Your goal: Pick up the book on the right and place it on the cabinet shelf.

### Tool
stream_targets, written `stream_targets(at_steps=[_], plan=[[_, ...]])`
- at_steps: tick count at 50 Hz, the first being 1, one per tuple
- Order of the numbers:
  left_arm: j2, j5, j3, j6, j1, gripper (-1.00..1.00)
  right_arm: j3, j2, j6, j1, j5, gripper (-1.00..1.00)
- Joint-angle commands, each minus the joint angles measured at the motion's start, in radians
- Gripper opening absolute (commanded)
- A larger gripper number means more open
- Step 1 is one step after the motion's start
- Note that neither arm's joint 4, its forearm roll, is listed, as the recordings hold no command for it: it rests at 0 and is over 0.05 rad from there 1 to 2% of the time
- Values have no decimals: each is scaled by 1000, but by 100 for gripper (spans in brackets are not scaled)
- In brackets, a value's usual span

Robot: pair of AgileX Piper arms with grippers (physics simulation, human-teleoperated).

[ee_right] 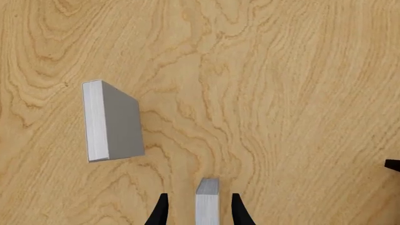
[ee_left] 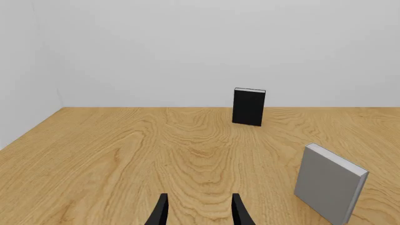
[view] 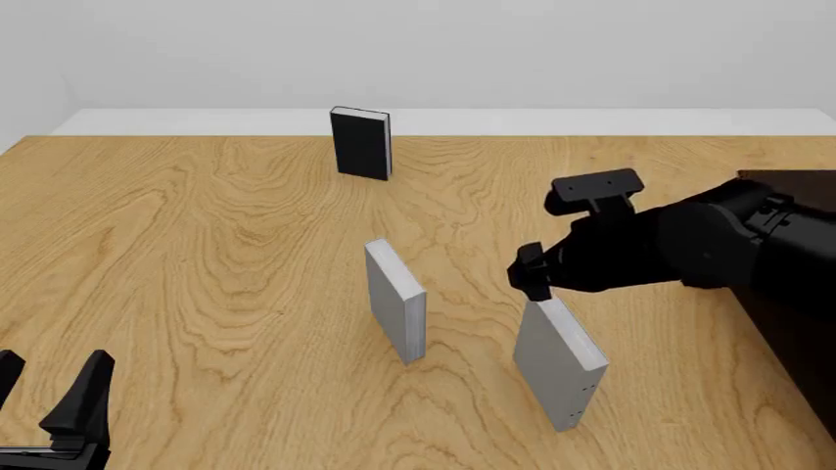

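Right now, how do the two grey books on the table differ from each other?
The right grey book stands under the right gripper, its top edge between the open fingers; the middle grey book stands free, with no gripper near it. The right grey book is closer to the cabinet and nearer the camera than the middle grey book. Both are plain, light grey and upright.

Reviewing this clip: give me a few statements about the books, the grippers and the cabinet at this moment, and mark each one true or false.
1. Three books stand upright on the table. True: the black book, the second grey book and the book.
2. The right gripper is above the black book. False: its fingers straddle the top of the book on the right.
3. The left gripper holds a book. False: it is open with nothing between its fingers.
4. The book already rests on the cabinet shelf. False: it stands on the table beside it.
5. The black book is farthest from the arms. True.
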Motion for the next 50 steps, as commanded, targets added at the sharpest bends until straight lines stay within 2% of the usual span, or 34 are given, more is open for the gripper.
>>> stream_targets(at_steps=[1, 6, 22, 23, 25, 27, 36, 38, 40, 50], plan=[[0, 0, 0, 0, 0, 100, 30, 3, 1, -2, -24, 100], [0, 0, 0, 0, 0, 100, 65, 4, 27, 13, -51, 100], [0, 0, 0, 0, 0, 100, 98, 7, 31, 8, -83, 100], [0, 0, 0, 0, 0, 100, 99, 7, 47, 23, -84, 100], [0, 0, 0, 0, 0, 100, 103, 7, 28, 7, -84, 100], [0, 0, 0, 0, 0, 100, 106, 7, 46, 21, -88, 100], [0, 0, 0, 0, 0, 100, 121, 13, 36, 10, -101, 100], [0, 0, 0, 0, 0, 100, 130, 18, 52, 31, -109, 100], [0, 0, 0, 0, 0, 100, 139, 23, 42, 19, -118, 100], [0, 0, 0, 0, 0, 100, 167, 33, 63, 38, -143, 100]])
